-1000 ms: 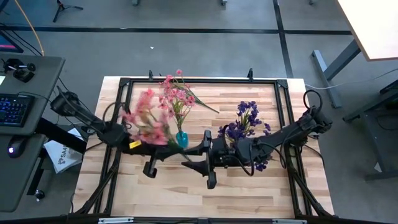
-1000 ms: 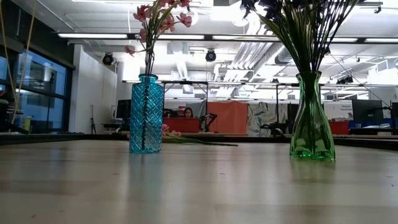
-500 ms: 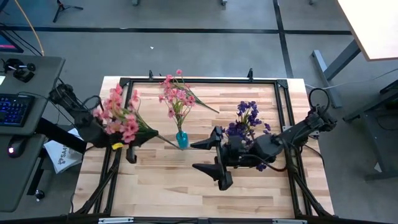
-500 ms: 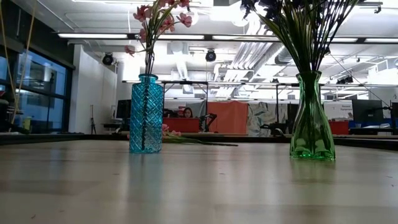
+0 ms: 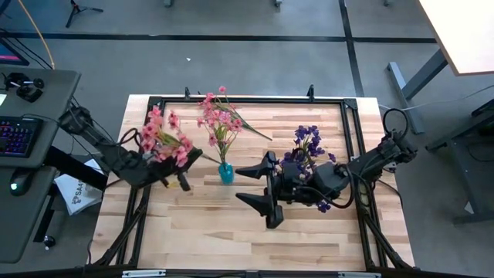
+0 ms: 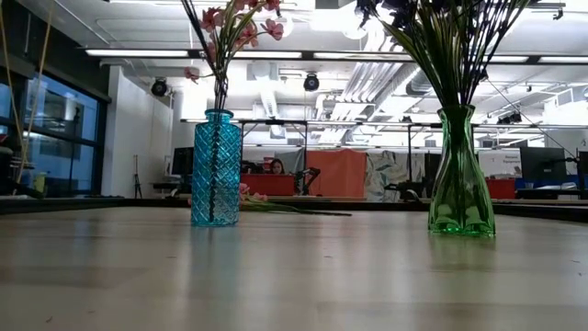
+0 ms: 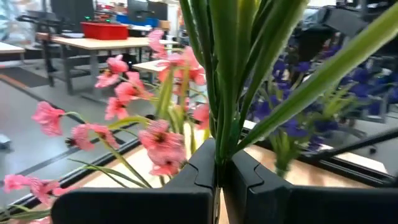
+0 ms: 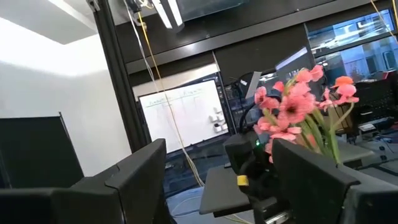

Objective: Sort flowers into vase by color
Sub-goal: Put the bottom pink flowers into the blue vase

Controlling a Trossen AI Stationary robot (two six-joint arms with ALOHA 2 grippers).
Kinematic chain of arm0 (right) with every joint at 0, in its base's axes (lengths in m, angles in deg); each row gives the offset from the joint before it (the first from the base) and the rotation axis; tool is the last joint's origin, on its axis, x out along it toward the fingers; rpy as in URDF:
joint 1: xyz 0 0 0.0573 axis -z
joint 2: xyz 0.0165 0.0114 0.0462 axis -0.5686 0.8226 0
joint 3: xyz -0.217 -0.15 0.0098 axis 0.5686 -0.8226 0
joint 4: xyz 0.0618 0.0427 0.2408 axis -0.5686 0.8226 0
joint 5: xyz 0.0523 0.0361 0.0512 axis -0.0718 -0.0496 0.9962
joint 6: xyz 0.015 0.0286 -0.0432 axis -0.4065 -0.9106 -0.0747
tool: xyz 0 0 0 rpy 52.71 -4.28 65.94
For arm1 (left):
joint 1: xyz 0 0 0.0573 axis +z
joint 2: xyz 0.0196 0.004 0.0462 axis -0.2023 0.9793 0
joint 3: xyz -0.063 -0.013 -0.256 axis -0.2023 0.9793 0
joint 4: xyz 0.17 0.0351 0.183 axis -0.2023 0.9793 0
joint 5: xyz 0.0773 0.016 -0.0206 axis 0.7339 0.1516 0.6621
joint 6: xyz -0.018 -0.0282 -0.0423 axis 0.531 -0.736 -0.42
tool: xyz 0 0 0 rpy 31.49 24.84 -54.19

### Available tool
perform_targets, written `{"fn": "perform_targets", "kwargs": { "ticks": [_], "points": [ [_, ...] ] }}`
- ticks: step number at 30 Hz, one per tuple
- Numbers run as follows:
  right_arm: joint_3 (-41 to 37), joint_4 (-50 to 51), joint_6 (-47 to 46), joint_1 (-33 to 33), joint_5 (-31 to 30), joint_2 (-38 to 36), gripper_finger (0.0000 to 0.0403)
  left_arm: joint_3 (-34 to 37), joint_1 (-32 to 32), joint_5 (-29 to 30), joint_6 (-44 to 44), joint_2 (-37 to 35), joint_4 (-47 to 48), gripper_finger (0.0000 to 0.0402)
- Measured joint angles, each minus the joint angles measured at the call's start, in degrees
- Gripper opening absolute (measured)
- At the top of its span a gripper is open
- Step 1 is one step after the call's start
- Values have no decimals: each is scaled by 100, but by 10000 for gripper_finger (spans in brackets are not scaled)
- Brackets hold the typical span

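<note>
My left gripper is shut on a bunch of pink flowers, just left of the blue vase. That vase holds pink sprigs. In the low view a thin dark stem slants above its mouth. The green vase holds purple flowers. One more pink sprig lies flat on the table behind the blue vase. My right gripper is open and empty, between the two vases, pointing toward the table's left. My left gripper pinches the pink bunch's green stems between its two shut fingers, several stems together. The bunch is lifted clear of the table. Its blossoms and leaves rise beyond the fingertips. A stem's lower end sticks out past the gripper toward the blue vase.
A black frame runs around the wooden table. The near half of the table is bare wood. A desk with a keyboard stands off the table's left edge.
My left gripper, still shut on the pink bunch, swung away toward the table's left edge, then came back toward the blue vase. The bunch turned with it and now stands more upright. My right gripper drew back a little toward the table's right and stayed open.
</note>
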Motion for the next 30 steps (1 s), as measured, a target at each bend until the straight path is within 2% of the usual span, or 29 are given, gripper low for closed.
{"fn": "perform_targets", "kwargs": {
  "ticks": [6,10,20,26,30],
  "points": [
    [0,7,0,0,-18,0,287,-2,394,-505,-23,0,166,0],
    [0,9,0,2,-20,2,287,-2,597,-928,-368,0,501,0],
    [-4,101,2,2,-18,7,287,-4,620,-1096,-447,0,700,0],
    [-7,116,2,2,-16,7,287,-26,779,-1672,-533,0,755,0],
    [-7,118,2,2,-14,7,287,-369,1097,-2199,-772,0,1488,0]
  ]
}}
